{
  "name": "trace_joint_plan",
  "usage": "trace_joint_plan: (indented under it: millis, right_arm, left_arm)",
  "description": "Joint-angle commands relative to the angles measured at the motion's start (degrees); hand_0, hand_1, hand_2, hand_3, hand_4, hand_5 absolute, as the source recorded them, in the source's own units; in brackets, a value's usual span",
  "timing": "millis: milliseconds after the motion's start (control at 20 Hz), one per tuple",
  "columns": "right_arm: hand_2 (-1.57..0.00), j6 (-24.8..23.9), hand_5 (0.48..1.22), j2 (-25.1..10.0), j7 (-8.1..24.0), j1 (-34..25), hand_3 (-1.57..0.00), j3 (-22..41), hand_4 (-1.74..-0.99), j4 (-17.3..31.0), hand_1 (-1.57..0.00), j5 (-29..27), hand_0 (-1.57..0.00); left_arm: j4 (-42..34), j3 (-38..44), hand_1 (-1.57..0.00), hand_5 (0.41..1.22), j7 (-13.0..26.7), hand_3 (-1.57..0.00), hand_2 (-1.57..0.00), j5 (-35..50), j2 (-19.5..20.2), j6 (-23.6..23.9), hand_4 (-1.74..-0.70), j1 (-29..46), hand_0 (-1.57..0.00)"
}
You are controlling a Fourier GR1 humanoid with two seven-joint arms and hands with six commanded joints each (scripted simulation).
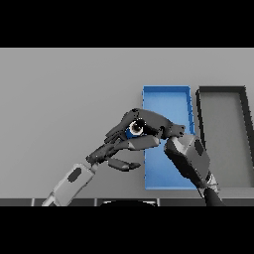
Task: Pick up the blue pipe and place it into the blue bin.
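1. While the grey worktop [64,99] lies flat under everything, the right robot hand [151,124] reaches in from the lower right, its fingers curled round the blue pipe [134,129].
2. Only a small round end of the pipe peeps out between those dark fingers, facing the camera; its remaining length is hidden inside the grasp.
3. Pipe and hand sit just at the left rim of the blue bin [166,96], about halfway along it; whether the pipe is raised off the surface I cannot tell.
4. Right beside the blue bin on its right stands a dark grey bin [223,134].
5. Over on the other side, the left robot hand [111,151] comes up from the lower left, fingers straight and relaxed, just below the right hand's fingers and holding nothing.
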Motion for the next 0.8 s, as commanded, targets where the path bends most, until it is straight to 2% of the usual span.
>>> trace_joint_plan:
  millis: [0, 150, 350, 450, 550, 750]
  right_arm:
    - [-1.57, -1.7, 1.141, -0.77, -0.16, -3.05, -1.57, -2.26, -1.707, 0.71, -1.57, -2.92, -1.57]
    - [-1.57, -5.06, 1.117, -4.19, -2.07, -11.05, -1.57, -6.82, -1.724, 4.4, -1.57, -2.17, -1.57]
    - [-1.57, -8.47, 1.127, -8.83, -3.24, -16.28, -1.57, -11.97, -1.734, 13.12, -1.57, 2.79, -1.57]
    - [-1.57, -8.16, 1.135, -11.18, -2.59, -15.53, -1.57, -13.91, -1.736, 17.67, -1.57, 5.34, -1.57]
    - [-1.57, -8.48, 1.129, -11.88, -2.33, -12.76, -1.57, -15.12, -1.738, 21.13, -1.57, 7.84, -1.57]
    - [-1.57, -8.61, 1.121, -11.99, -0.95, -4.77, -1.57, -16.29, -1.74, 23.73, -1.57, 10.54, -1.57]
  left_arm:
    - [-0.3, -0.46, 0.0, 0.503, 0.08, 0.0, 0.0, -0.38, 0.08, 0.08, -0.92, 0.55, 0.0]
    - [-0.75, -0.25, 0.0, 0.502, -0.68, 0.0, 0.0, -0.35, 0.31, 0.15, -0.91, 0.49, 0.0]
    - [-1.79, 0.18, 0.0, 0.491, -0.3, 0.0, 0.0, 0.8, 1.19, -0.78, -0.91, 0.66, 0.0]
    - [-1.14, 0.04, 0.0, 0.49, -0.46, 0.0, 0.0, 0.19, 0.81, -0.35, -0.91, 0.72, 0.0]
    - [-1.0, 0.04, 0.0, 0.487, -1.05, 0.0, 0.0, 0.17, 0.78, -0.41, -0.91, 0.83, 0.0]
    - [-0.74, 0.67, 0.0, 0.487, -0.3, 0.0, 0.0, 0.49, 0.71, -0.24, -0.89, 0.25, 0.0]
